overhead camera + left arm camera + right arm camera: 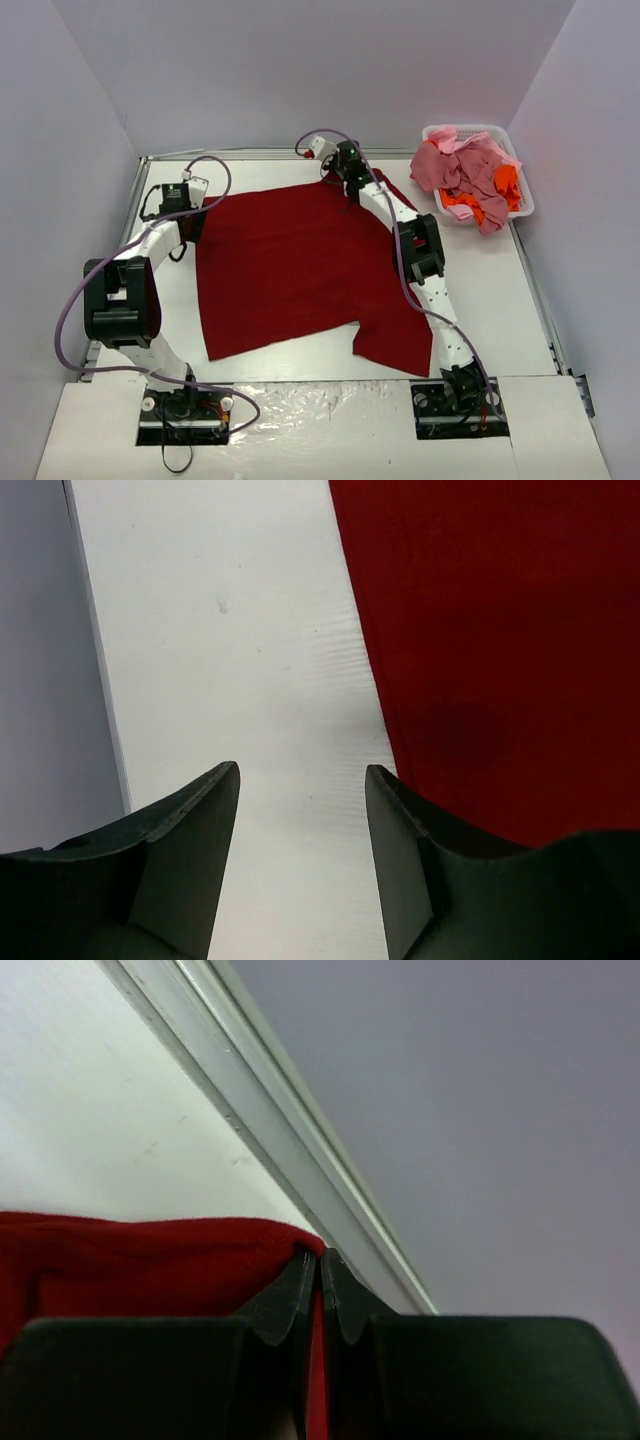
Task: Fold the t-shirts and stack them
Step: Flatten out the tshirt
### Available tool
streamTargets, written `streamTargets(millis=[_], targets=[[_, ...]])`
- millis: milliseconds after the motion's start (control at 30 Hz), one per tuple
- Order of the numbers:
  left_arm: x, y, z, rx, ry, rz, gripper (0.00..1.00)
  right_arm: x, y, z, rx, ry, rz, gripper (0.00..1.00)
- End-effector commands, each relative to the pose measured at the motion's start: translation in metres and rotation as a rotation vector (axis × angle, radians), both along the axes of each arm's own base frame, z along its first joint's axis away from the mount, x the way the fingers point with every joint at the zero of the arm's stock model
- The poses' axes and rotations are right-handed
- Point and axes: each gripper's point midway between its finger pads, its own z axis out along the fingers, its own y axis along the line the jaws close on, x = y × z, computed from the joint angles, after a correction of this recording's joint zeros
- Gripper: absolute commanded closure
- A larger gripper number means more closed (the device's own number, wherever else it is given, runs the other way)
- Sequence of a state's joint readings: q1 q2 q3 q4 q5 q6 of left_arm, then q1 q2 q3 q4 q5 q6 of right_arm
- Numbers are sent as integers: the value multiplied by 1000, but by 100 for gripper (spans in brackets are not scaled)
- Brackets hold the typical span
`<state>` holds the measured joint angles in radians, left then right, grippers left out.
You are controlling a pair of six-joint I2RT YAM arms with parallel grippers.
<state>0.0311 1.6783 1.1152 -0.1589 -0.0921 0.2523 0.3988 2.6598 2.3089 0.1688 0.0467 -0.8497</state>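
Left gripper (300,772) parted about halfway, nothing between the fingers, hovering over bare table (230,660) just beside the left edge of the dark red t-shirt (290,265). The shirt lies spread mostly flat mid-table, one sleeve sticking out at the near right, no fold made in it yet. Right gripper (320,1258) is pinched tight on the shirt's far edge, close to the table's far rail (300,1160). Far right: white basket (523,195) holds the other t-shirts (470,175), pink, salmon and orange, heaped and unfolded. Judgement: task barely started, first shirt only laid out, nothing stacked, all folds and the whole basket left to do
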Motion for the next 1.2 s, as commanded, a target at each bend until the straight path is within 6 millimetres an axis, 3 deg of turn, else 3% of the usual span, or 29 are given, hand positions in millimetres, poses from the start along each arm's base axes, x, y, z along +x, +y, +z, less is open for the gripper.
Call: streamTargets(millis=[0,33,133,167,200,233,267,300,367,400,633,733,767,833,867,933,967,1033,1067,1100,1133,1167], targets=[[2,5,5,13,-18,18,48,28,1,36,-84,-306,-62,100],[2,6,4,15,-14,19,48,31,5,48,-78,-391,-72,100],[0,6,-3,14,3,19,48,33,7,26,-138,-483,-83,96],[0,6,-4,14,8,16,48,34,7,38,-141,-515,-85,93],[-1,6,-8,12,17,15,48,35,5,26,-152,-526,-98,85],[-2,5,-9,11,23,13,48,36,5,32,-145,-551,-109,75],[-2,5,-12,7,30,12,48,37,0,24,-153,-545,-127,61],[-2,4,-14,6,33,11,48,38,-3,26,-150,-554,-140,56],[-3,5,-17,5,43,10,48,37,-9,30,-151,-565,-168,35],[-3,4,-18,3,44,8,48,36,-14,41,-130,-599,-194,32],[0,1,-7,-7,22,-1,48,22,-54,101,-48,-650,-348,28],[1,2,11,1,-22,3,48,8,-65,131,-32,-674,-391,27],[2,2,22,5,-47,0,48,0,-71,158,-15,-700,-420,27],[2,2,35,19,-73,-11,48,-9,-74,169,11,-691,-444,27],[1,2,50,24,-109,-14,48,-18,-78,197,47,-713,-464,27],[-2,1,63,38,-129,-29,48,-24,-81,203,108,-642,-487,26],[-7,0,73,41,-141,-36,48,-34,-84,235,167,-651,-487,26],[-13,-4,82,44,-146,-64,47,-37,-74,222,233,-481,-417,26],[-20,-5,89,44,-150,-73,47,-49,-74,246,286,-452,-381,26],[-24,-8,90,35,-146,-87,47,-57,-59,221,269,-282,-270,27],[-29,-11,89,27,-134,-100,47,-73,-62,226,325,-216,-243,29],[-40,-15,89,14,-112,-119,47,-88,-62,206,305,-115,-227,29]])
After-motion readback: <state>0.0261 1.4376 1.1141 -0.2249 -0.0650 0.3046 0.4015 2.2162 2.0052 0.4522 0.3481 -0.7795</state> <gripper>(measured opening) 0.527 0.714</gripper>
